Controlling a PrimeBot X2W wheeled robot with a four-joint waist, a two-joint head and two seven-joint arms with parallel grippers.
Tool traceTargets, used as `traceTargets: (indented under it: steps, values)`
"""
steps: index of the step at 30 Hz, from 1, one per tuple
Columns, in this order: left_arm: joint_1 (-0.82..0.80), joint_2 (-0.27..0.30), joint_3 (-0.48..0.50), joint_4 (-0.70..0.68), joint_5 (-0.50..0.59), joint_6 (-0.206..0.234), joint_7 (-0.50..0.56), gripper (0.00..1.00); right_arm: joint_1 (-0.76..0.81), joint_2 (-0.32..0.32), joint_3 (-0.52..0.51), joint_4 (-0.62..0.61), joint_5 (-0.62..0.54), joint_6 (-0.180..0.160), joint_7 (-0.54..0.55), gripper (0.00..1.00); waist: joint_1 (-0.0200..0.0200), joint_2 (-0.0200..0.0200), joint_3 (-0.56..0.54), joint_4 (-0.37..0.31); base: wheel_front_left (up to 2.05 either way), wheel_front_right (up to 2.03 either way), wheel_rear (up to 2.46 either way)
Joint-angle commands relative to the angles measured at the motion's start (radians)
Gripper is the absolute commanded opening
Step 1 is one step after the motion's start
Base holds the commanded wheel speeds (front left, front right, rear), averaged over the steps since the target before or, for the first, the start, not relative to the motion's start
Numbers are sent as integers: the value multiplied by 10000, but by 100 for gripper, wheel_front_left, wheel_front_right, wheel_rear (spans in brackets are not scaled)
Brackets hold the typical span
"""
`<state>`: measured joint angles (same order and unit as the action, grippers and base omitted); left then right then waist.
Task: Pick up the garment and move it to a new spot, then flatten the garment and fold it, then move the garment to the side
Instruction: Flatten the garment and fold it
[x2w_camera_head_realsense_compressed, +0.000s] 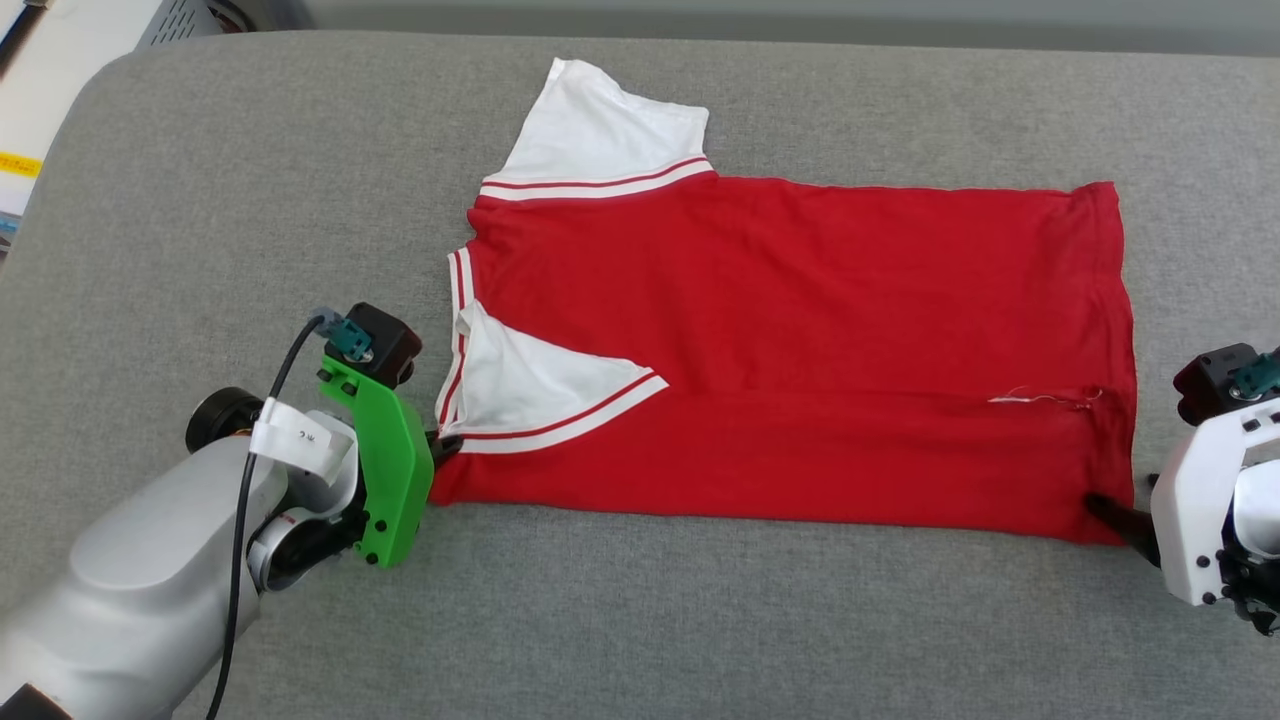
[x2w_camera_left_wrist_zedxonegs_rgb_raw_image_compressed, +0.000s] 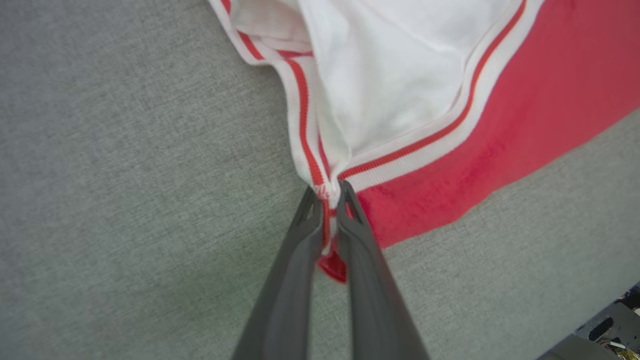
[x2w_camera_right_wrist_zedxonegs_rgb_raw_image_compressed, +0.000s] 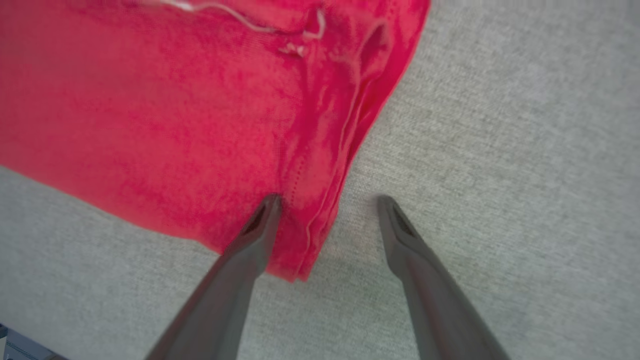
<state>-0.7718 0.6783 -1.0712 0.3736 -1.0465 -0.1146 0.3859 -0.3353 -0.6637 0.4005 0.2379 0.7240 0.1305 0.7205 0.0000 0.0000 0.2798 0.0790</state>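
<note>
The garment (x2w_camera_head_realsense_compressed: 800, 330) lies flat on the worktop (x2w_camera_head_realsense_compressed: 700, 620), folded once I think, with more folding to do. The left fingers (x2w_camera_left_wrist_zedxonegs_rgb_raw_image_compressed: 345, 210) pinch its near left corner. The right fingers (x2w_camera_right_wrist_zedxonegs_rgb_raw_image_compressed: 260, 225) are apart around its near right corner.

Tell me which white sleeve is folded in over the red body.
The sleeve beside the left gripper: it lies on the garment's red body, whereas the other sleeve sticks out past the far edge onto the grey surface.

Bright, even light, faint soft shadows — head view sharp, wrist views hazy, blurrier toward the bottom edge.
</note>
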Motion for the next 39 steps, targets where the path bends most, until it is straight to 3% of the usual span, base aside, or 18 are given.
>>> traceTargets:
  steps: [1, 5, 6, 7, 8, 17, 25, 39]
  values:
    - [-219, -105, -21, 47, 68, 13, -99, 0, 79, 312, 387, 296, -11, 2, -48, 100, 0, 0, 97, 64, 0, 0, 0]
    - [-177, -217, -86, 251, 82, -23, -251, 0, 151, 503, 797, 664, 122, 2, -239, 100, 0, 0, 118, 64, 0, 0, 0]
    - [-165, -237, -102, 306, 67, -34, -278, 0, 128, 497, 877, 698, 155, 2, -331, 49, 0, 0, 95, 53, 0, 0, 0]
    - [-149, -248, -116, 353, 55, -43, -304, 0, 97, 485, 905, 724, 177, 2, -457, 5, 0, 0, 60, 41, 0, 0, 0]
    - [-120, -257, -135, 411, 39, -53, -336, 0, 62, 444, 956, 748, 207, 2, -571, 0, 0, 0, 6, 22, 0, 0, 0]
    - [276, -75, -243, 593, -171, -118, -706, 0, -4, -50, 783, 267, 383, 2, -1768, 0, 0, 0, -841, -138, 0, 0, 0]
    - [715, 425, -304, -52, -308, -76, -816, 0, 603, -506, 276, -598, 589, 2, -1988, 0, 0, 0, -1443, -168, 0, 0, 0]
    - [1980, 1292, -522, -1852, -483, 687, -945, 0, 2889, -483, -1266, -2009, 488, 2, -1503, 0, 0, 0, -1952, -100, 0, 0, 0]
